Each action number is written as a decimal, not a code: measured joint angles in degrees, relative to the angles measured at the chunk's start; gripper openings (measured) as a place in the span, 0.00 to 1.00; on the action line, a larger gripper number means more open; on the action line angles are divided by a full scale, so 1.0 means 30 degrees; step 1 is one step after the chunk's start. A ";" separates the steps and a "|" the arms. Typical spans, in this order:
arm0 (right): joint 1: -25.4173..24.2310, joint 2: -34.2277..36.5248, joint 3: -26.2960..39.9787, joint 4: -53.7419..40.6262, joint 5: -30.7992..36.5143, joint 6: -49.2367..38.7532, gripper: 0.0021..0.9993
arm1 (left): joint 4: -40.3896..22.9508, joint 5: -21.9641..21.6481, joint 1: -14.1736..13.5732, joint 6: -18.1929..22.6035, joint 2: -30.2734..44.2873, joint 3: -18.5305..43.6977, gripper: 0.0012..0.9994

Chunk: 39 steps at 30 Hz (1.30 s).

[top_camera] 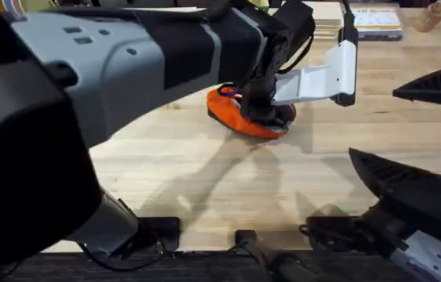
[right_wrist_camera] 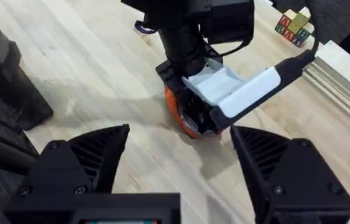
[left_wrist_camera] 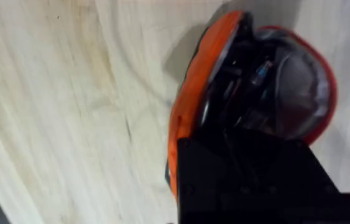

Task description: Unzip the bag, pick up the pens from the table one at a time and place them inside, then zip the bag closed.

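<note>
- The left arm stretches across toward the middle, its hand [top_camera: 263,106] pointing straight down.
- The right hand [right_wrist_camera: 181,162] hangs back high, fingers spread wide apart.

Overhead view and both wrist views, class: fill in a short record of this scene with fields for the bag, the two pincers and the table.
bag: orange bag lies on the table, its top gaping open in the left wrist view, dark things inside
left pincer: left pincer down at the bag; shut
right pincer: right pincer open, holding nothing, back from the bag
table: light wooden table
</note>
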 joint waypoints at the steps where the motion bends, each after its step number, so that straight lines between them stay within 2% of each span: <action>1: 0.0000 0.0000 0.0000 0.0002 0.0000 0.0000 1.00 | -0.0007 -0.0292 0.0037 0.0024 0.0000 0.0000 0.04; 7: 0.0000 0.0000 0.0000 0.0002 0.0000 0.0000 1.00 | -0.0046 -0.1403 0.0169 0.0075 0.0000 0.0000 0.04; 8: 0.0000 0.0000 0.0000 0.0002 0.0000 0.0001 1.00 | -0.0050 -0.1497 0.0175 0.0103 0.0000 0.0000 0.07; 9: 0.0000 0.0006 0.0000 0.0002 0.0000 0.0000 1.00 | -0.0050 -0.1611 0.0183 0.0164 0.0000 0.0000 0.14; 10: 0.0000 0.0004 0.0000 0.0002 0.0000 0.0000 1.00 | -0.0044 -0.1678 0.0189 0.0200 0.0000 0.0000 0.27; 14: 0.0000 0.0000 0.0000 0.0002 0.0000 0.0000 1.00 | -0.0036 -0.1762 0.0189 0.0209 0.0000 0.0000 0.91; 15: 0.0000 0.0000 0.0000 0.0002 0.0000 0.0000 1.00 | -0.0022 -0.1769 0.0189 0.0211 0.0000 0.0000 0.97; 26: 0.0000 0.0000 0.0000 0.0002 0.0000 0.0000 1.00 | -0.0050 -0.1828 0.0189 0.0206 0.0000 0.0000 0.99; 34: 0.0000 0.0000 0.0000 -0.0004 0.0000 0.0002 1.00 | -0.2685 -0.1755 0.0189 -0.0840 -0.0545 0.0007 0.99; 39: 0.0000 0.0000 0.0000 0.0002 0.0000 0.0000 1.00 | -0.2528 -0.1835 0.0204 -0.1482 -0.1996 0.0007 0.99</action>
